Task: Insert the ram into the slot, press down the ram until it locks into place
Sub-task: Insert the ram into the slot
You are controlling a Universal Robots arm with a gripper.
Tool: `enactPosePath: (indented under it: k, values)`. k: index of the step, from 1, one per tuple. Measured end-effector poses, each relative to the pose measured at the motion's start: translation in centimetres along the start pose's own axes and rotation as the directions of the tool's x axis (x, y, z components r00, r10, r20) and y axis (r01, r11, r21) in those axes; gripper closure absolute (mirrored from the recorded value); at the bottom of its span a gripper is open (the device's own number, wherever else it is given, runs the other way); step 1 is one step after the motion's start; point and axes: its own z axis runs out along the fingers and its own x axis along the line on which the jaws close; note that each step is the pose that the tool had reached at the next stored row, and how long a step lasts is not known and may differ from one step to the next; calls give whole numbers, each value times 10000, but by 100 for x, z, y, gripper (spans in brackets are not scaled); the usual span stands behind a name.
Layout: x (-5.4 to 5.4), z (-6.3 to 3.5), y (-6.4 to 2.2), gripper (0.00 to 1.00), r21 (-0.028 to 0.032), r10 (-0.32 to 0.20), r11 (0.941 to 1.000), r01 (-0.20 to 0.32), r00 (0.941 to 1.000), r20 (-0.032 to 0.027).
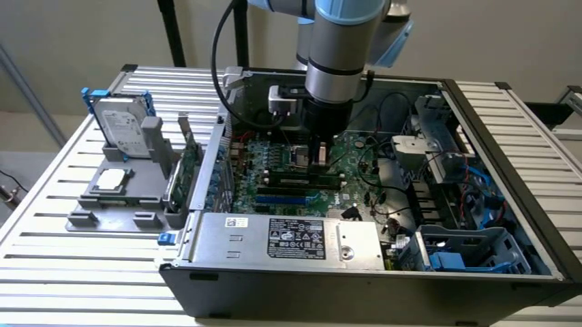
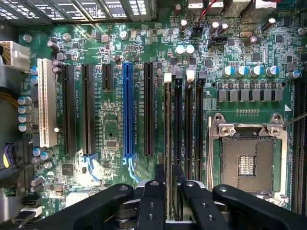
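1. While the gripper (image 2: 169,191) pinches the ram (image 2: 168,143) edge-on between nearly closed fingers, the stick sits in the slot (image 2: 167,79), the outermost memory socket.
2. To seat it well, I'd push straight down with both ends level until the clips snap.
3. Farther off, the power supply label (image 1: 296,240) is too small to read.
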Motion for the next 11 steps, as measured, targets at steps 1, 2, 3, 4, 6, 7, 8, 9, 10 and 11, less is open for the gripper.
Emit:
enactPosePath:
  k: [1, 2, 3, 4, 6, 7, 8, 9, 10, 11]
  values:
    - [2, -32, 1, 80, -2, 0, 10000, 0, 10000, -1]
    - [4, -72, 3, 80, -2, 0, 10000, 0, 10000, 1]
    - [6, -106, 7, 80, -4, -1, 10000, 1, 10000, 0]
    - [8, -132, 14, 80, -4, -1, 10000, 1, 10000, -1]
    - [10, -162, 34, 80, -3, -1, 10000, 1, 10000, 0]
    - [11, -167, 45, 80, -3, -1, 10000, 1, 10000, 1]
    - [12, -172, 55, 80, -3, -1, 10000, 1, 10000, 0]
    - [12, -173, 66, 80, -2, -1, 10000, 1, 10000, 1]
    - [12, -172, 74, 88, -1, 0, 10000, 0, 10000, 3]
    - [12, -172, 75, 88, -1, 0, 10000, 0, 10000, 3]
